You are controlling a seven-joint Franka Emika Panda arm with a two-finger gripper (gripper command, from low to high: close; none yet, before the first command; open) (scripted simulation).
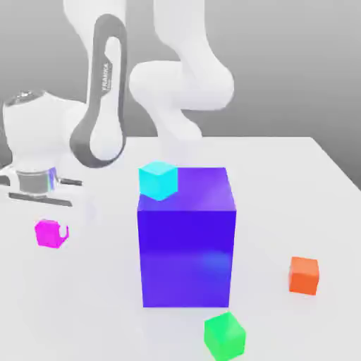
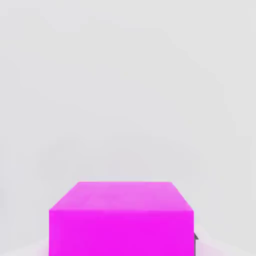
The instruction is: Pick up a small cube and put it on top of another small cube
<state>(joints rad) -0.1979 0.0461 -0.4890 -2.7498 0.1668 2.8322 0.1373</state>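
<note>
The small cube (image 1: 48,233), plain magenta, sits low over the white table (image 1: 84,310) at the exterior view's left. My gripper (image 1: 51,238) comes down on it from above, and its pale fingers (image 1: 65,232) are shut on the cube's sides. In the hand view the magenta cube (image 2: 121,220) is very close, with a dark fingertip (image 2: 195,238) at its edge. The other small cube (image 1: 225,336), bright green, lies near the front edge, in front of the big blue-violet block (image 1: 187,243) and far from the gripper.
A cyan cube (image 1: 158,179) stands on the block's upper left corner. An orange cube (image 1: 304,274) rests at the exterior view's right. The white arm (image 1: 106,99) rises behind the block.
</note>
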